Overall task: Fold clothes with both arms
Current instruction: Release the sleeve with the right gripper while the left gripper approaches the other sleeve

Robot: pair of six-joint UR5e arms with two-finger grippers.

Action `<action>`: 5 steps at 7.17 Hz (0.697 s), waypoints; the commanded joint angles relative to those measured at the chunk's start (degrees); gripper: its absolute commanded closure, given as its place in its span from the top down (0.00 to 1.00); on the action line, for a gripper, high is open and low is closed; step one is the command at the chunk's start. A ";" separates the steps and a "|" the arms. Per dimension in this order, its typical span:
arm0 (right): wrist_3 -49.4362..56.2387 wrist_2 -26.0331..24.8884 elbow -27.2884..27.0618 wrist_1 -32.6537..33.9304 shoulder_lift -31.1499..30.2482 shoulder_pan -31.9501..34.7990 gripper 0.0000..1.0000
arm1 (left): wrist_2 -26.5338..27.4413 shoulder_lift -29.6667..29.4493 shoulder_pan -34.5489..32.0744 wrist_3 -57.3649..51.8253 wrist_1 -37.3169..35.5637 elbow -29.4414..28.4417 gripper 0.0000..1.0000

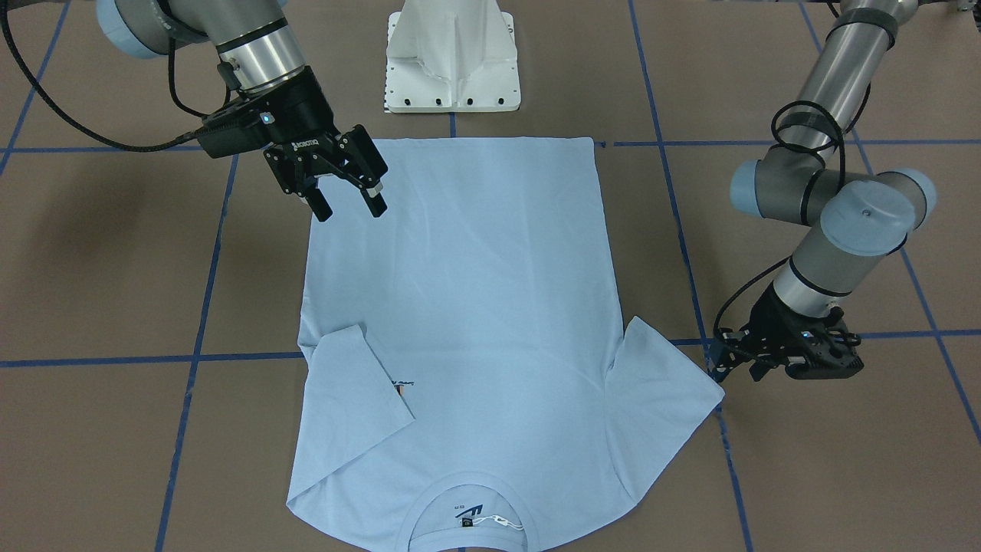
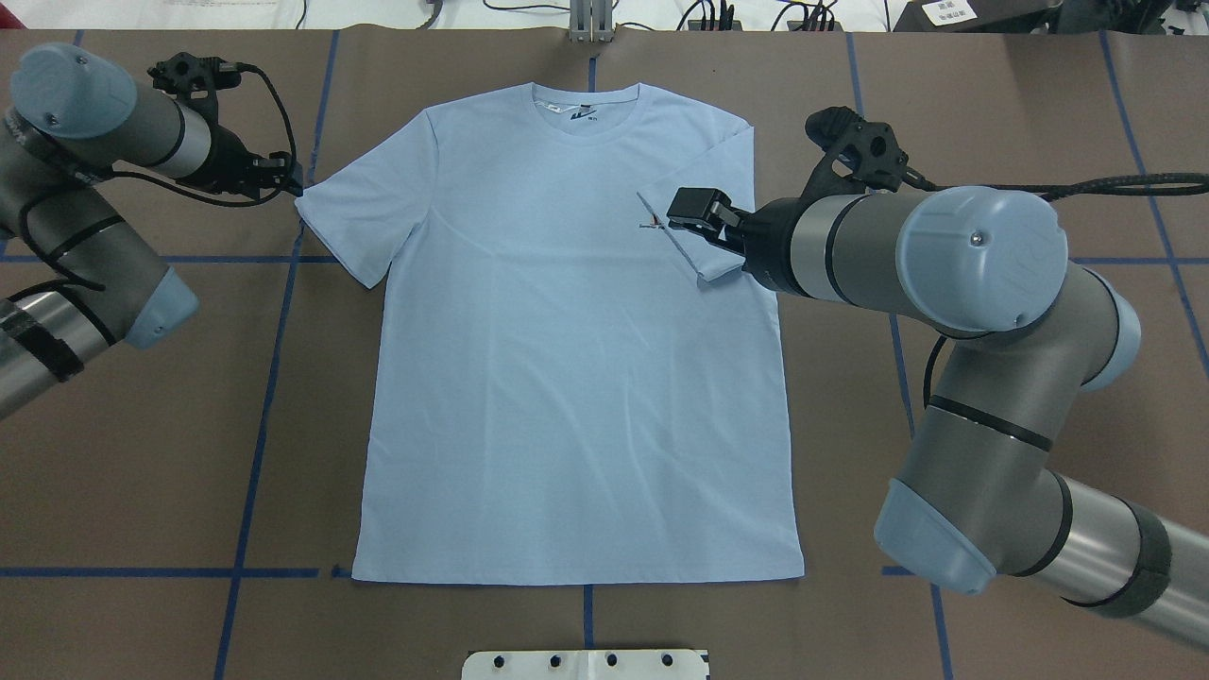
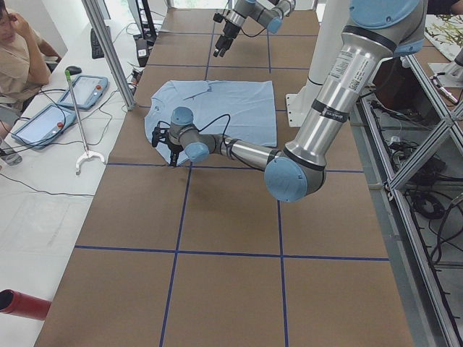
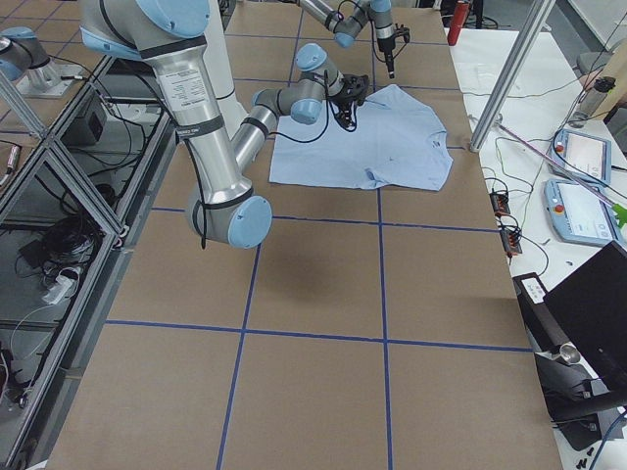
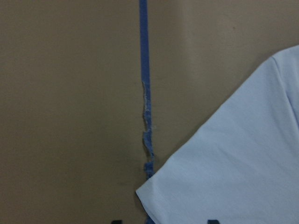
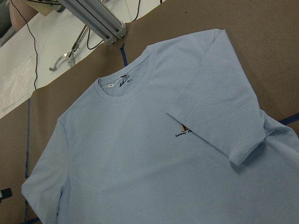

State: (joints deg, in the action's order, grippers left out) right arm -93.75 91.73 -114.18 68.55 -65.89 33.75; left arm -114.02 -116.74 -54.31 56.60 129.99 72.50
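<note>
Begins at nine o'clock of the overhead view with the left gripper [image 2: 288,177], set low to the tabletop [image 2: 189,425] just beside the tip of the outspread left sleeve [image 2: 364,217], jaws spread either side of the sleeve corner in the wrist view and pinching nothing; looks placed there to take that corner and fold it inward. Finds the T-shirt [image 2: 567,378] at the centre, flat and chest-up, collar [image 2: 586,104] at twelve o'clock and hem at six toward the robot, smooth enough to crease cleanly. Ends near two o'clock with the other sleeve [image 1: 356,399] already turned in over the chest, half covering the print [image 6: 183,132], and the right gripper [image 1: 349,211] hovering above the cloth, jaws spread and empty, probably held clear so as not to drag the fold.
</note>
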 commanded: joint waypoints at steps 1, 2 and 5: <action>0.85 -0.32 0.01 -0.52 -1.08 -0.44 1.00 | 0.56 -0.24 0.34 0.17 2.18 -2.62 0.64; 0.93 -0.59 0.01 -0.52 -1.17 -0.36 1.00 | 0.56 -1.37 0.43 0.18 2.20 -3.15 0.64; 0.93 -0.68 -0.16 -0.52 -1.79 -0.36 1.00 | 0.56 -3.14 0.69 0.18 4.73 -6.92 0.64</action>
State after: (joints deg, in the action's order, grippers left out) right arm -92.82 91.08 -114.29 68.03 -67.37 33.39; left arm -113.47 -119.39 -53.73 56.78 133.53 67.03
